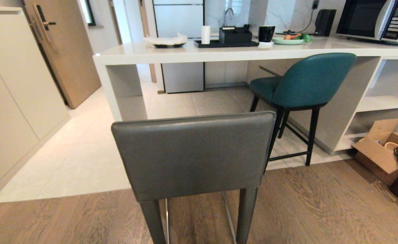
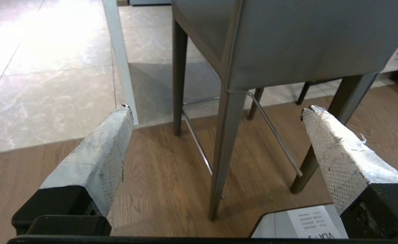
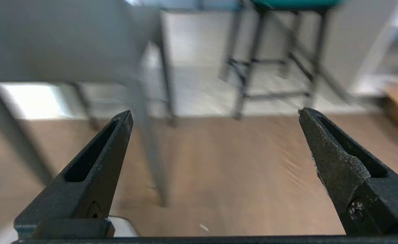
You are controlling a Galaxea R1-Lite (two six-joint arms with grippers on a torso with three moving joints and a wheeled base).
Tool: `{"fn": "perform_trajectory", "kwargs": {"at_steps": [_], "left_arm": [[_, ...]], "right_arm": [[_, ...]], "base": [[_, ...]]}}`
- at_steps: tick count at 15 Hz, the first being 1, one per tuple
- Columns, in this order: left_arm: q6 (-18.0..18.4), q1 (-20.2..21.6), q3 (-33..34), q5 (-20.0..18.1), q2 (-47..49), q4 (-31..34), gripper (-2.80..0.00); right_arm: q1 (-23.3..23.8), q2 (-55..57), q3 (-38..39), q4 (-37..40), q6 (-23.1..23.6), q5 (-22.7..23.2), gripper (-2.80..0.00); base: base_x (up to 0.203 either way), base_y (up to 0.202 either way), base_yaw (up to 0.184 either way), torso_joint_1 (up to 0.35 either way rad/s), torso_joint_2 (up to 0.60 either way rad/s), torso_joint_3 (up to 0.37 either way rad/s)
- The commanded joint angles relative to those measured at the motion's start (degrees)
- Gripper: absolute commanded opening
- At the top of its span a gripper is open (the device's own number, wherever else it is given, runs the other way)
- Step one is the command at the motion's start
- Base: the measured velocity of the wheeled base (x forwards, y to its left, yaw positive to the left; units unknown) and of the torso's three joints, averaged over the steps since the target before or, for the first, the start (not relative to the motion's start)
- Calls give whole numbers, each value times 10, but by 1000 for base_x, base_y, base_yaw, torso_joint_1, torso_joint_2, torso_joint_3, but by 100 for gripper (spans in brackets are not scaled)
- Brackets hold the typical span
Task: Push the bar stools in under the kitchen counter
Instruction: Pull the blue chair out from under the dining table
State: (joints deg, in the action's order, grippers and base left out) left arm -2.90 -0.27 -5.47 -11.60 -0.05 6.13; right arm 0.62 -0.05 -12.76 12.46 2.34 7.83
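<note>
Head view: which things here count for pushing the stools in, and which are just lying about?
Job: grey stool; teal stool; kitchen counter; left gripper and right gripper, both open.
Lying about: microwave; black mug; cardboard box; black tray.

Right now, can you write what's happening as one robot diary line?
dark grey leather stool: out from off-white stone-look counter | teal curved-back stool: at counter | left gripper: open, empty | right gripper: open, empty

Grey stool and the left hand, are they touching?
Apart. The left wrist view shows the open left hand short of the grey stool, bare wood floor between them.
</note>
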Motion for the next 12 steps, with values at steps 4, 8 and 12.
{"fn": "perform_trajectory", "kwargs": {"at_steps": [4,8,12], "left_arm": [[1,0,11,78,0,2,0],[9,0,21,142,1,2,0],[46,1,23,130,1,5,0]], "right_arm": [[0,0,102,-115,39,-83,0],[0,0,125,-171,64,-98,0],[0,0,125,-169,75,-94,0]], "base": [[0,0,0,0,0,0],[0,0,0,0,0,0],[0,0,0,0,0,0]]}}
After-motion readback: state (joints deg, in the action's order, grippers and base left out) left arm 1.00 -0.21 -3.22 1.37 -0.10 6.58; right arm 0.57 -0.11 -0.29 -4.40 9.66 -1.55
